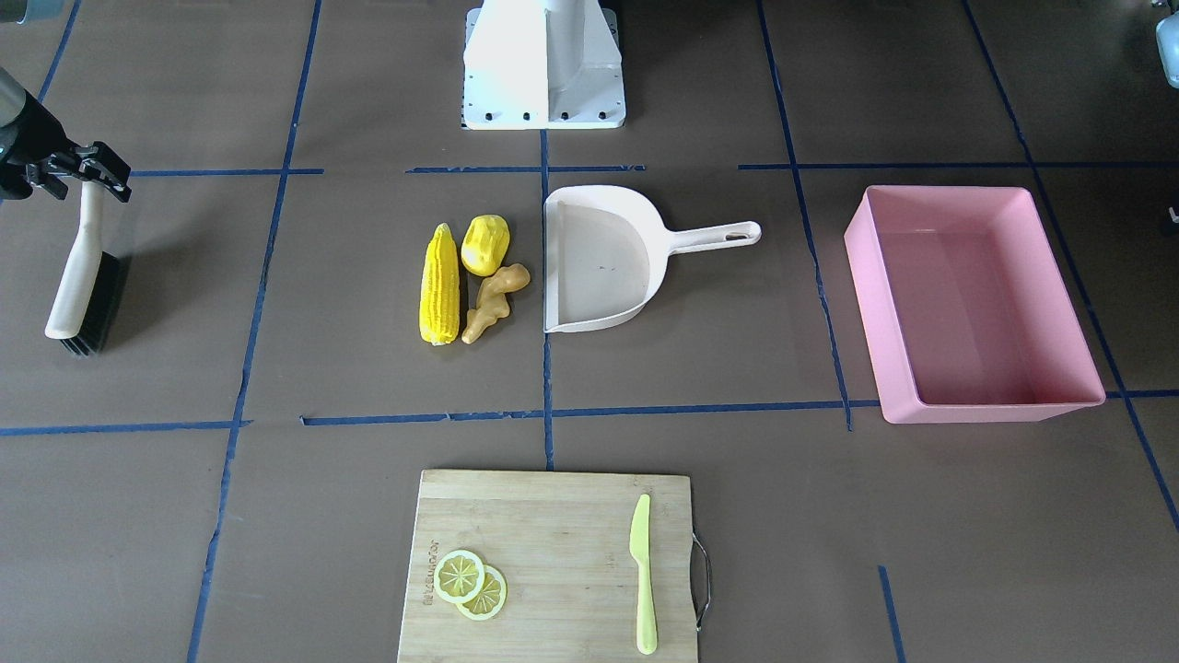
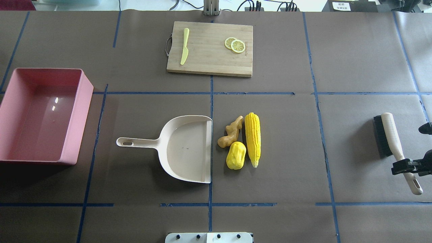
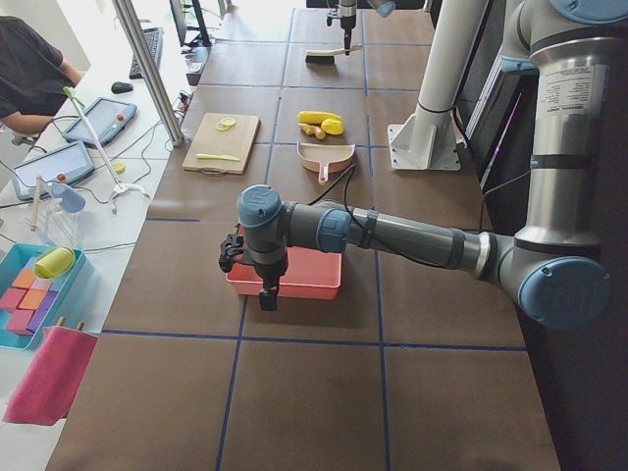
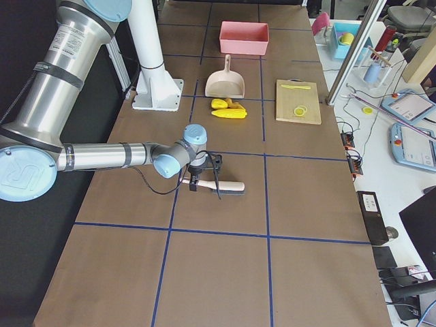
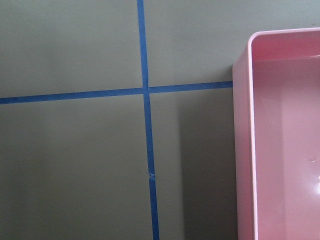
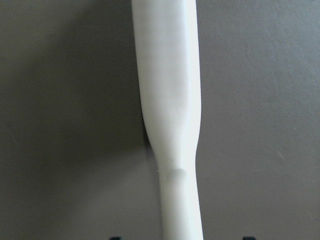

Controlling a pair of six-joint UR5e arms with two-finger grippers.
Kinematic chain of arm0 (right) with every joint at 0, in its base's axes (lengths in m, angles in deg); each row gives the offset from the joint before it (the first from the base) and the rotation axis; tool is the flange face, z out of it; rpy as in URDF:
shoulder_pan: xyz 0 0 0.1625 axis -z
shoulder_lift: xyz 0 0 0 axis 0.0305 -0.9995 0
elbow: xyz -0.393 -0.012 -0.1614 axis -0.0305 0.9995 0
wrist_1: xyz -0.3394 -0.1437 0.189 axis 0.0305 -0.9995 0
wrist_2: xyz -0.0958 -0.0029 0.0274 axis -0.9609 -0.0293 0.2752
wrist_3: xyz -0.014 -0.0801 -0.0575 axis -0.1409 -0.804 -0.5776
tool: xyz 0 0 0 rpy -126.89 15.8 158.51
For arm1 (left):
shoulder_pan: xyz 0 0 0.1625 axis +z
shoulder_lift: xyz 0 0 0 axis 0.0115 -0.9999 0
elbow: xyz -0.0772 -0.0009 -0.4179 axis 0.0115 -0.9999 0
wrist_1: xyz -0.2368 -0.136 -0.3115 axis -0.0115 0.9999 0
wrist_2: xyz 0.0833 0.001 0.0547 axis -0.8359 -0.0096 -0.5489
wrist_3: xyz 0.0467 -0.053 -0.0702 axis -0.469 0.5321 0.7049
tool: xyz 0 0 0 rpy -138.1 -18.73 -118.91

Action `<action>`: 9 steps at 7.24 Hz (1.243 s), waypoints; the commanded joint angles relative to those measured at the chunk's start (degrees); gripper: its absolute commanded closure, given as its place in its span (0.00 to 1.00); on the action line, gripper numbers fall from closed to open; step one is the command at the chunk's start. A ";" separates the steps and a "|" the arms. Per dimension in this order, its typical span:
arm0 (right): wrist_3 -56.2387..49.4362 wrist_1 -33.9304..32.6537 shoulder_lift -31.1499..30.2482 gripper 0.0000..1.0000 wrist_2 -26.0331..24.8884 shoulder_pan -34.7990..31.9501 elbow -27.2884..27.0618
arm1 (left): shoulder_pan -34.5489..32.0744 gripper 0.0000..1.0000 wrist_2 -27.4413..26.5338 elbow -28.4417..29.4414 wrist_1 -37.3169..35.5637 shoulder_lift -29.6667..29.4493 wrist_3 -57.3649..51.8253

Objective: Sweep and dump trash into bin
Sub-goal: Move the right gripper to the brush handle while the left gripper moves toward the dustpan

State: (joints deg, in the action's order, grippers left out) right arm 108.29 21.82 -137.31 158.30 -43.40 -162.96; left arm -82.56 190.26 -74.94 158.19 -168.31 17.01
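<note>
The trash lies together mid-table: a corn cob (image 1: 440, 285), a yellow pepper lump (image 1: 484, 245) and a ginger root (image 1: 493, 302), just beside the open mouth of a beige dustpan (image 1: 594, 267). The pink bin (image 1: 870, 313) stands empty beyond the dustpan's handle. My right gripper (image 1: 87, 170) is open, its fingers straddling the white handle of a black-bristled brush (image 1: 78, 276) that lies on the table. The right wrist view shows that handle (image 6: 170, 100) with a gap on each side. My left gripper (image 3: 267, 294) hangs at the bin's outer edge (image 5: 245, 150); it is open.
A bamboo cutting board (image 1: 553, 516) at the operators' side carries two lemon slices (image 1: 470, 582) and a yellow-green knife (image 1: 642, 571). The robot's white base (image 1: 543, 64) stands behind the dustpan. Blue tape lines cross the brown table. A person sits at a side desk (image 3: 29, 69).
</note>
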 commanded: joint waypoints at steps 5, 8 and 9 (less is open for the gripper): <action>1.33 -0.20 0.12 0.98 0.18 1.91 -4.69 | 15.87 0.00 -0.76 -3.38 10.34 -7.09 0.21; 1.68 -1.25 3.80 1.00 -0.16 7.78 -8.05 | 26.67 0.00 -0.85 -6.72 10.96 -15.88 -0.58; 1.68 -6.48 7.56 1.00 -0.08 7.28 -9.54 | 30.01 0.01 -0.85 -7.25 10.87 -17.38 -4.42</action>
State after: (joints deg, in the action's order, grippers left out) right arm 109.87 19.56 -133.32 158.28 -36.59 -171.06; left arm -56.83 189.43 -81.19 169.04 -183.43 15.68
